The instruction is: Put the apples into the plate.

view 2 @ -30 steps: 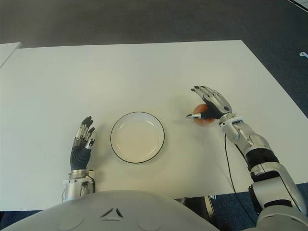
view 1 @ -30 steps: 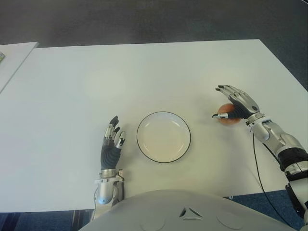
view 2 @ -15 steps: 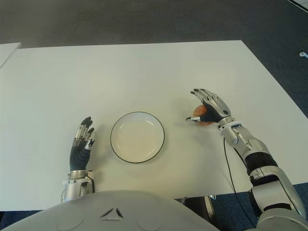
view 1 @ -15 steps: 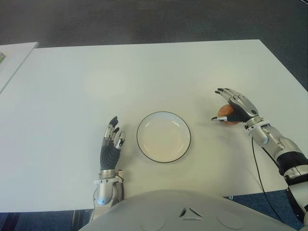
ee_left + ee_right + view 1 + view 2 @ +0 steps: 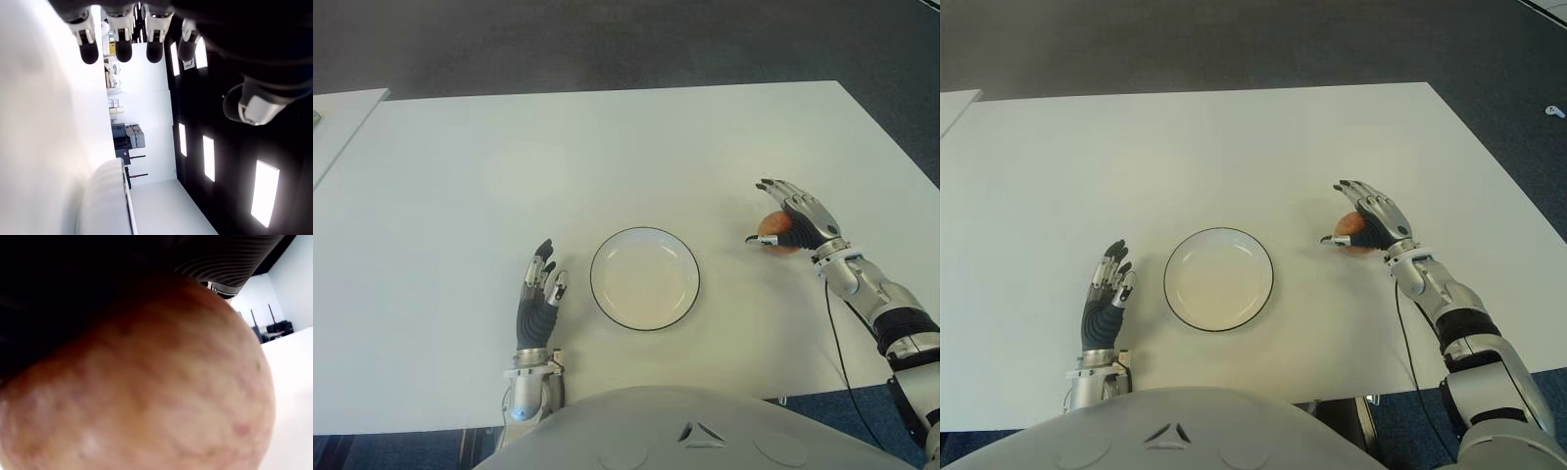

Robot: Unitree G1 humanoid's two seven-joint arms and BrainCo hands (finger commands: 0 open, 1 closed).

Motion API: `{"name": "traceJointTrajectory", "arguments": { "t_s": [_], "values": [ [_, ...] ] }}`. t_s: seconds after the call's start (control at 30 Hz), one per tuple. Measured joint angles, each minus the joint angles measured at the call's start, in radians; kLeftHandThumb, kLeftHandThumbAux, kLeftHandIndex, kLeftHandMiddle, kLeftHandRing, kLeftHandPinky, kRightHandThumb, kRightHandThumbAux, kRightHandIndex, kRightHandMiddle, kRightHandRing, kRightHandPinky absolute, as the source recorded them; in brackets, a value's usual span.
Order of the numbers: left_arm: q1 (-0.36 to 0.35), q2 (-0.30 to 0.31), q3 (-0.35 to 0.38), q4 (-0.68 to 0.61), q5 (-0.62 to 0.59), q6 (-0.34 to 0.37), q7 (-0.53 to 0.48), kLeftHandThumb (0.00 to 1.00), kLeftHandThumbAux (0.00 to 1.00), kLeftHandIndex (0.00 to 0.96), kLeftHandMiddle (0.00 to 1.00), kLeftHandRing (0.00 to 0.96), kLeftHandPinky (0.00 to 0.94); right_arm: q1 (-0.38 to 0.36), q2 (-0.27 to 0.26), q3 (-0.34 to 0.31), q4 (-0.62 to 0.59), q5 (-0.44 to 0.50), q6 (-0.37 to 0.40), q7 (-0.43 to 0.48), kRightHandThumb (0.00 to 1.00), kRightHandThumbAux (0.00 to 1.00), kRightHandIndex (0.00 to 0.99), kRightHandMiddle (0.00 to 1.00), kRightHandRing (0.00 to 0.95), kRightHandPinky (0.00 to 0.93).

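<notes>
Big white rectangular table (image 5: 607, 137) is mostly bare, and the round white plate with a thin dark rim (image 5: 644, 238) sitting near the robot's edge has nothing in it, so I'd say the task is barely started. Only one apple shows anywhere: a small reddish-orange apple (image 5: 773, 228) on the table well to the right of the plate.

The right hand (image 5: 800, 220) is held beside that apple from its right, fingers open and reaching past it and thumb against its near side. The right wrist view is basically all apple, so it's close to the open palm. Looks like the grasp isn't closing yet, not lifted yet.

Left hand (image 5: 539, 297) shows just left of the plate, fingers straight, holding nothing.
</notes>
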Motion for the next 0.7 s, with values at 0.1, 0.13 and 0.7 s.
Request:
{"name": "traceJointTrajectory", "arguments": {
  "t_s": [0.1,0.13,0.7],
  "values": [
    [0.002,0.0,0.001,-0.003,0.001,0.003,0.0,0.0,0.429,0.0,0.0,0.0,0.0,-0.02,0.007,0.012,0.029,-0.002,-0.007,-0.015,0.293,0.443,0.027,0.06,0.033,0.0],
    [0.003,0.0,0.001,-0.004,0.001,0.004,0.0,0.0,0.429,0.0,0.0,0.0,0.0,-0.026,0.008,0.017,0.038,-0.003,-0.01,-0.02,0.294,0.441,0.025,0.059,0.032,0.0],
    [0.024,0.005,0.0,-0.034,-0.002,0.015,-0.001,0.0,0.433,0.0,0.0,0.0,0.0,-0.066,0.009,0.074,0.089,-0.012,-0.018,-0.066,0.331,0.43,0.042,0.098,0.052,0.0]
  ]
}}
